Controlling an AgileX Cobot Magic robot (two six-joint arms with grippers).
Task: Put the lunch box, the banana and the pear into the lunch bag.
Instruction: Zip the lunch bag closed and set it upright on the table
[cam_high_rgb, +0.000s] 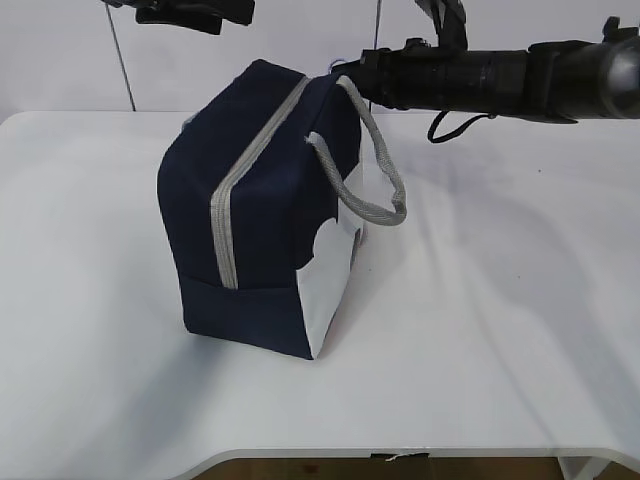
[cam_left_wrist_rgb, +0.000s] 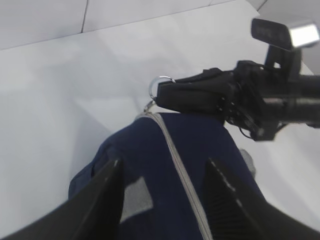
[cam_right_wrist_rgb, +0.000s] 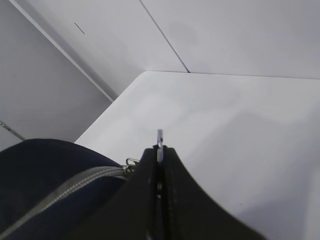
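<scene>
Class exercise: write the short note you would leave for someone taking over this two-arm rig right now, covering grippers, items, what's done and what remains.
Left gripper: open, hovering over the lunch bag, holding nothing.
Right gripper: shut on the zipper ring pull at the bag's far end.
Lunch bag stands on the white table, zipper closed along its visible length.
Lunch box, banana and pear: not visible in any view; whether packed cannot be told.
Left: confirm the contents.

The right arm (cam_high_rgb: 500, 75) is stretched level above the lunch bag (cam_high_rgb: 265, 200), its gripper (cam_left_wrist_rgb: 162, 95) pressed shut on the ring pull (cam_left_wrist_rgb: 159, 82) at the bag's far end. The left gripper (cam_left_wrist_rgb: 165, 195) is held over the bag's top, jaws spread apart.
</scene>
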